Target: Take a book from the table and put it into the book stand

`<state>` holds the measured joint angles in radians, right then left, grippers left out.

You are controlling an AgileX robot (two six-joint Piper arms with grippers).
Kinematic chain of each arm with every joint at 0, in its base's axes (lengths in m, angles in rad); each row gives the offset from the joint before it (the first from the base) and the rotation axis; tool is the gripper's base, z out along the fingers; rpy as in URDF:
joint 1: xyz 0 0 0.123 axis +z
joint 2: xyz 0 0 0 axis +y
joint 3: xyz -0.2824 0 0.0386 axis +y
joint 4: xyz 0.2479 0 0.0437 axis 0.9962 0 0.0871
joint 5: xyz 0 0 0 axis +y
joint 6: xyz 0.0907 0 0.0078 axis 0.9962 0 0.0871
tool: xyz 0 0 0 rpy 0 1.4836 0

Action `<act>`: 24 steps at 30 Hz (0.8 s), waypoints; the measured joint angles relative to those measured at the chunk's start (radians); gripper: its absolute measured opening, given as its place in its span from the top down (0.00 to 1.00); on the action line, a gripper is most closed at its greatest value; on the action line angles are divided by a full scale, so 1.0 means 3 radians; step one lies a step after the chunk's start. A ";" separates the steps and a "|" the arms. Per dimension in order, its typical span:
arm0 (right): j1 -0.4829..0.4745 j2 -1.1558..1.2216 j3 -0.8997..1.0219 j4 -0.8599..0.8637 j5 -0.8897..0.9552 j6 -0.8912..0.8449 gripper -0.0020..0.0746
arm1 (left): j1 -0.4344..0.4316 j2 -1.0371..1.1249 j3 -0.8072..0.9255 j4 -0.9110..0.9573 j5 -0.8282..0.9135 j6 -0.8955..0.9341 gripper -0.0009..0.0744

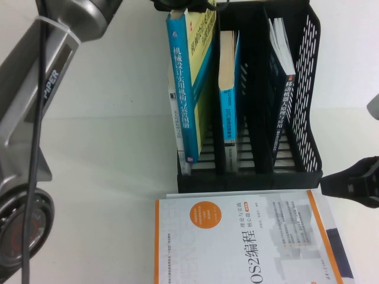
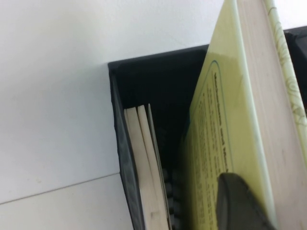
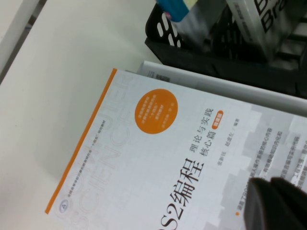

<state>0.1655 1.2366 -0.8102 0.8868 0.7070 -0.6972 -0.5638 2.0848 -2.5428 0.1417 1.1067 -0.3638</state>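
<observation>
The book (image 1: pixel 186 89), thick with a blue spine and a pale yellow-green cover, stands tilted in the left slot of the black book stand (image 1: pixel 249 177) on the white table (image 1: pixel 106 118). My left gripper (image 1: pixel 183 5) is at the book's top edge at the back. In the left wrist view one dark finger (image 2: pixel 240 201) presses on the book's cover (image 2: pixel 225 110) to the right of the stand's left wall (image 2: pixel 122 158); the other finger is hidden behind the book. My right gripper (image 1: pixel 355 180) is shut and empty at the stand's front right corner, and in the right wrist view (image 3: pixel 278 206) it hovers low over the white book.
Two thin pale books (image 2: pixel 144 158) lean on the left wall of the same slot. A blue-spined book (image 1: pixel 228 89) stands in the middle slot and a dark book (image 1: pixel 283 77) in the right slot. A white book with an orange circle (image 1: pixel 237 242) lies before the stand.
</observation>
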 joint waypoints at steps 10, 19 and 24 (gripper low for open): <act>0.0000 0.0000 0.0000 0.0006 0.0007 0.0000 0.98 | 0.0000 0.0102 0.0000 0.0028 -0.0078 0.0041 0.74; 0.0000 0.0000 0.0000 0.0006 0.0007 0.0000 0.98 | 0.0000 0.0047 -0.0051 0.0160 -0.0392 0.0139 0.52; 0.0000 0.0000 0.0000 0.0006 0.0013 -0.0006 0.98 | 0.0000 0.0006 -0.0057 0.0310 -0.0366 0.0085 0.48</act>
<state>0.1655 1.2366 -0.8102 0.8887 0.7110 -0.6989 -0.5638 2.0866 -2.5601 0.2346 0.9970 -0.3383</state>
